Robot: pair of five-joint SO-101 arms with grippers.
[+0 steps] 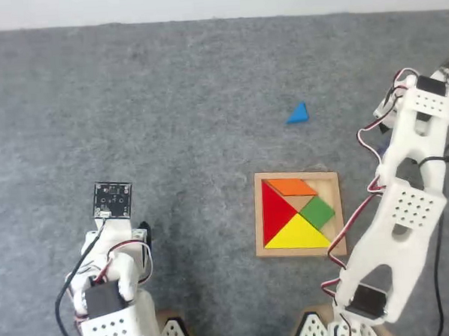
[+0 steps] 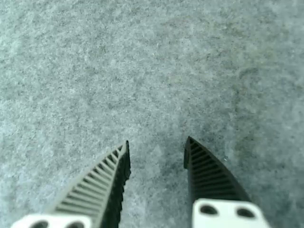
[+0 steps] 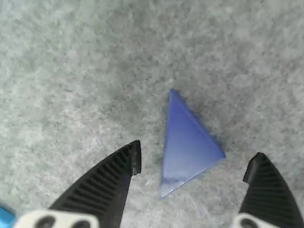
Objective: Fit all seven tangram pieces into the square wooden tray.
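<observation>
The square wooden tray [image 1: 296, 175] lies at the front right of the grey carpet. It holds a red triangle [image 1: 274, 210], an orange piece [image 1: 292, 186], a green square [image 1: 317, 210] and a yellow triangle [image 1: 299, 233]. A light blue triangle [image 1: 298, 114] lies loose on the carpet beyond the tray. In the right wrist view a dark blue triangle [image 3: 187, 142] lies flat on the carpet between the fingers of my open right gripper [image 3: 198, 149], which do not touch it. My left gripper [image 2: 156, 142] is open over bare carpet, holding nothing.
The right arm [image 1: 407, 203] stretches along the table's right side, past the tray. The left arm [image 1: 113, 272] is folded at the front left. A sliver of light blue [image 3: 4, 216] shows beside the right gripper's finger. Carpet lies open across the middle and left.
</observation>
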